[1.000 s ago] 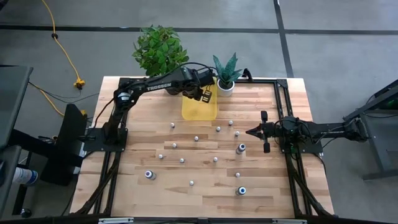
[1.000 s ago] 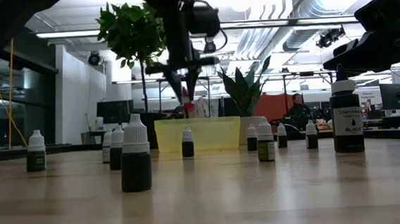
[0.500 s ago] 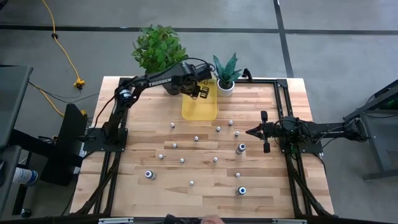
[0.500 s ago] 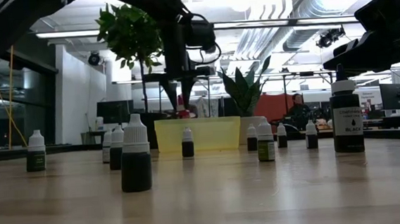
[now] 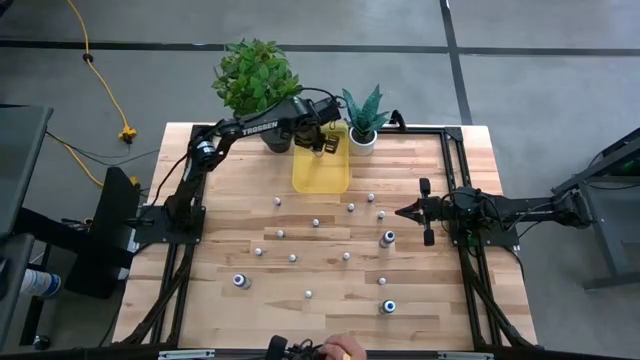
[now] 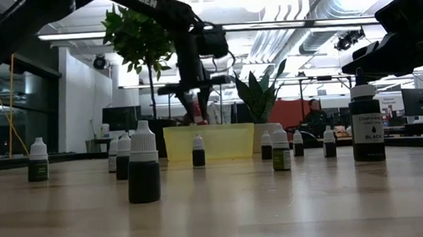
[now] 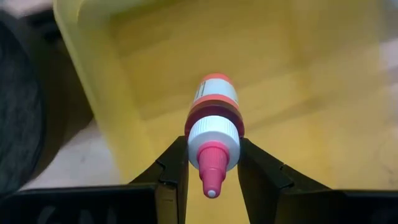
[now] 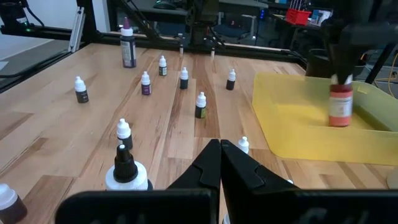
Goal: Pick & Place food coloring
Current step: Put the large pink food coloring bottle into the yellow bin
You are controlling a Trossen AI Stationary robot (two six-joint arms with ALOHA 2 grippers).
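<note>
**Red bottle held over the yellow tray**

While the right gripper (image 5: 402, 212) rests with fingers together near the table's (image 5: 220, 225) right edge, the left gripper (image 7: 211, 174) clamps a red food coloring bottle (image 7: 213, 127) above the yellow tray (image 5: 320, 172) by the far edge.

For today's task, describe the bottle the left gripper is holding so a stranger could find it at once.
Start at the yellow tray at the table's far edge, beside the two potted plants. Above it the left gripper holds a red bottle. Unlike the bottles standing on the table, it is off the table.
</note>
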